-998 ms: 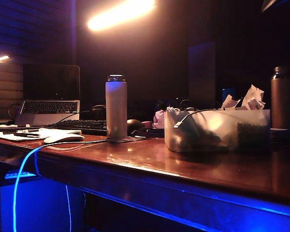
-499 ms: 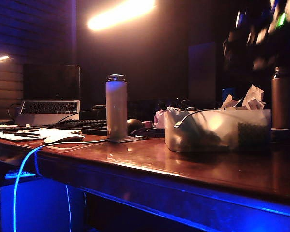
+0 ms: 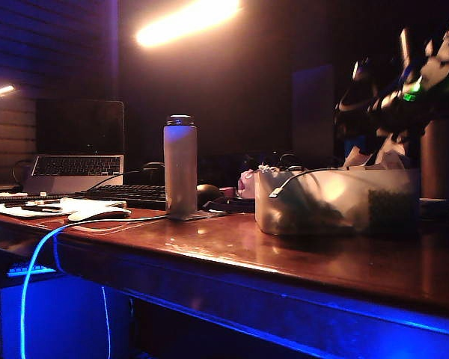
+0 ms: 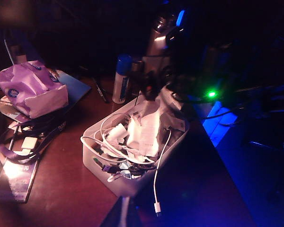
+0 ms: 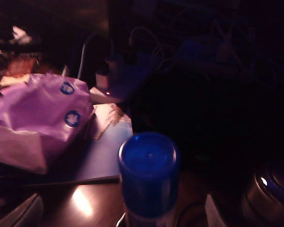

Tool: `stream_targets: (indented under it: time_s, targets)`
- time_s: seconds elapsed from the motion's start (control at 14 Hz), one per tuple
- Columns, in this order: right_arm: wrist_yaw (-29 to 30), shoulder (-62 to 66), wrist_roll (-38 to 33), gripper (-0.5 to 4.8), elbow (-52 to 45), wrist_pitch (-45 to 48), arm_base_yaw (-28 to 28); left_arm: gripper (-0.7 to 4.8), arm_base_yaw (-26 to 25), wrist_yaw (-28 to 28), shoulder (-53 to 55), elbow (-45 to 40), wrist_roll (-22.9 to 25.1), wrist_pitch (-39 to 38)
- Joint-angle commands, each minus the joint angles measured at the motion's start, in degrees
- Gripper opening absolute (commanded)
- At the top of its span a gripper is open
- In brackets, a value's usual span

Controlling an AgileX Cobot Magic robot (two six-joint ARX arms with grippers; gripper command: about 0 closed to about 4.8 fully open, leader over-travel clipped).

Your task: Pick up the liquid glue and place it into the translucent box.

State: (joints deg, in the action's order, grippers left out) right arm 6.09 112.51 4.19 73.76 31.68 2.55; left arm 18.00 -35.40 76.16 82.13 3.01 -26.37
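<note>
The liquid glue (image 4: 120, 78), a pale tube with a blue cap (image 5: 149, 170), stands upright on the brown desk just behind the translucent box (image 4: 92, 163). That box (image 3: 337, 200) is crammed with cables and crumpled paper. My right gripper (image 5: 117, 216) is open, and its pale fingers (image 5: 19, 213) show on either side of the glue cap close ahead. From the left wrist view the right gripper (image 4: 149, 85) hangs at the box's far end, next to the glue. My left gripper (image 4: 128, 215) shows only as one dark wedge near the box's near corner, fingers together, holding nothing.
A tall pale bottle (image 3: 179, 164) stands left of the box, with a laptop (image 3: 78, 153), keyboard and mouse (image 3: 97, 214) further left. A purple bag (image 4: 31, 87) lies on a blue folder beside the glue. A dark flask (image 3: 436, 153) stands behind the box. A cable end (image 4: 157, 208) dangles outside the box.
The right arm has come down into the exterior view from the upper right and now hangs over the back of the box. Nothing on the desk has moved.
</note>
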Motion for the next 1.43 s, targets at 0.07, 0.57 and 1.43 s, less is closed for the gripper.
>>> stream_targets:
  time_s: [0.07,0.57,1.43]
  targets:
    - [-0.02,3.08,0.61,4.79,4.59,1.25,0.02,-0.06,0.0,-0.24,-0.11,0.24,0.15,0.79]
    - [-2.34,5.62,0.66,4.79,6.99,0.07,-0.04,-0.06,0.0,-0.44,-0.11,0.24,0.11,2.49]
    - [-2.58,8.31,0.63,4.59,11.65,-2.8,-0.15,-0.06,0.0,-0.85,-0.11,0.24,0.0,2.45]
